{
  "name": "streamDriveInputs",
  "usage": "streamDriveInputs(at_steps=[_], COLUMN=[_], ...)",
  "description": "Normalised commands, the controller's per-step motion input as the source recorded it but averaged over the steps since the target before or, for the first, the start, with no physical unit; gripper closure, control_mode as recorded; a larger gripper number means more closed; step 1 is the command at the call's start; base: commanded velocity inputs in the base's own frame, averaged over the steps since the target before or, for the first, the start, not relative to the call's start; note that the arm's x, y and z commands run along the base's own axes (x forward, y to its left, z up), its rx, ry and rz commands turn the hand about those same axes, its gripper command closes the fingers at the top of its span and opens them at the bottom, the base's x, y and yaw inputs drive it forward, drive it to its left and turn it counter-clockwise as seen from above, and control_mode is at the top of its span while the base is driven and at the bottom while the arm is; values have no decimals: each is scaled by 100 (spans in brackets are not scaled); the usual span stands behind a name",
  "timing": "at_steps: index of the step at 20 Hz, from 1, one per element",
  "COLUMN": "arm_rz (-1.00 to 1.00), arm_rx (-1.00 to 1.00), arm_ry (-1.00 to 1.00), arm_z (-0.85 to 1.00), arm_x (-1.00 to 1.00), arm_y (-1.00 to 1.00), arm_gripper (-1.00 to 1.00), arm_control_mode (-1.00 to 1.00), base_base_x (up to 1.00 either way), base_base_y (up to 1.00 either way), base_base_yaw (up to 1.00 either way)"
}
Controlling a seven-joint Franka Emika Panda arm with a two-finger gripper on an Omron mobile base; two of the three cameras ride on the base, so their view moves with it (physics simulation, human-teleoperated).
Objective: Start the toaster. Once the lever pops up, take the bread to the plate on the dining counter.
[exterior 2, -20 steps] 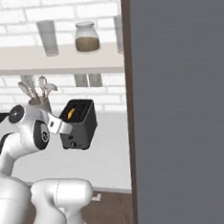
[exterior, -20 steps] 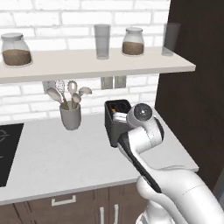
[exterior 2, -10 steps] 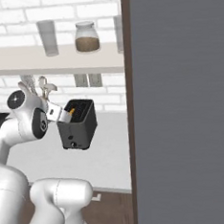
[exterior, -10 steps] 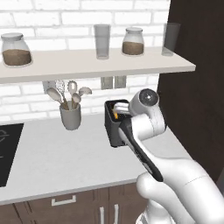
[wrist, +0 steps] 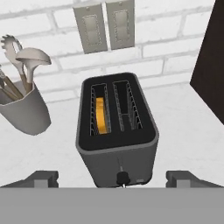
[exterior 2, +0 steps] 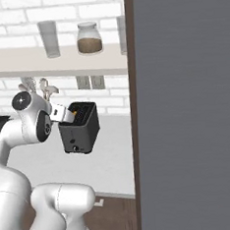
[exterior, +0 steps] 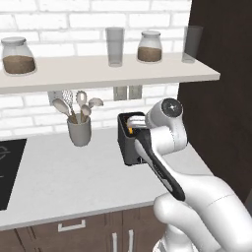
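The dark grey toaster stands on the grey counter by the brick wall, also seen in the base views. The bread sits sunk in its left slot, showing only a golden-orange edge; the right slot is empty. A small black knob sits low on the toaster's front. My gripper hovers above and in front of the toaster, open, its fingertips spread wider than the toaster's body and holding nothing. The plate and the dining counter are out of view.
A grey utensil holder stands left of the toaster. A shelf with jars and glasses hangs overhead. A dark cabinet side rises right of the toaster. A black cooktop lies at the far left.
The jaws have gone from shut to wide open. The hand has lifted from the toaster's upper side to above its top.
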Motion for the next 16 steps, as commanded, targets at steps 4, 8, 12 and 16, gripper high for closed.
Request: streamDriveInputs(at_steps=[4,8,12,16], arm_rz=[0,0,0,0], arm_rx=[0,0,0,0], arm_ry=[0,0,0,0], arm_z=[0,0,0,0], arm_x=[0,0,0,0], arm_y=[0,0,0,0], arm_gripper=[-100,-100,-100,-100], arm_control_mode=[-100,-100,-100,-100], base_base_x=[0,0,0,0], base_base_y=[0,0,0,0], base_base_yaw=[0,0,0,0])
